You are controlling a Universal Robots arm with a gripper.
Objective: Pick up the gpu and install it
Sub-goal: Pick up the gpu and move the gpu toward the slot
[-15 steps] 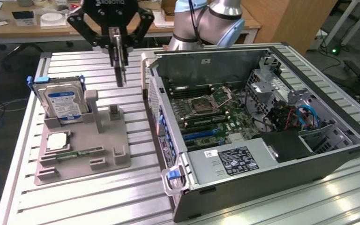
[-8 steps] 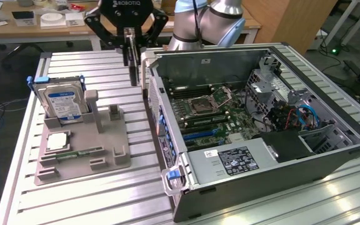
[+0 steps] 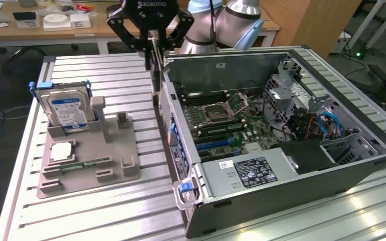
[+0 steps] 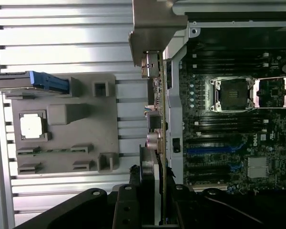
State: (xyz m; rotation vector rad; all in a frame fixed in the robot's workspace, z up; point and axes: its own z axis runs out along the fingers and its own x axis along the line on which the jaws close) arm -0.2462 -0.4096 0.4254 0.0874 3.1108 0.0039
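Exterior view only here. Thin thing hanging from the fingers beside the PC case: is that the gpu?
Observer: Yes. The wrist view shows the thin black gpu card edge-on, with a silvery metal bracket at its far end.
Operator: Over the slots yet?
Observer: No. It lines up beside the grey metal case wall, on the grey plastic fixture side. The long blue motherboard slot lies beyond that wall.

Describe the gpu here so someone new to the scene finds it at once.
Find the open computer case; along its wall nearest the grey parts holder, the black gripper hangs. The gpu is the thin card clamped edge-on, vertical, in it, unlike the blue-labelled hard drive standing in the holder.
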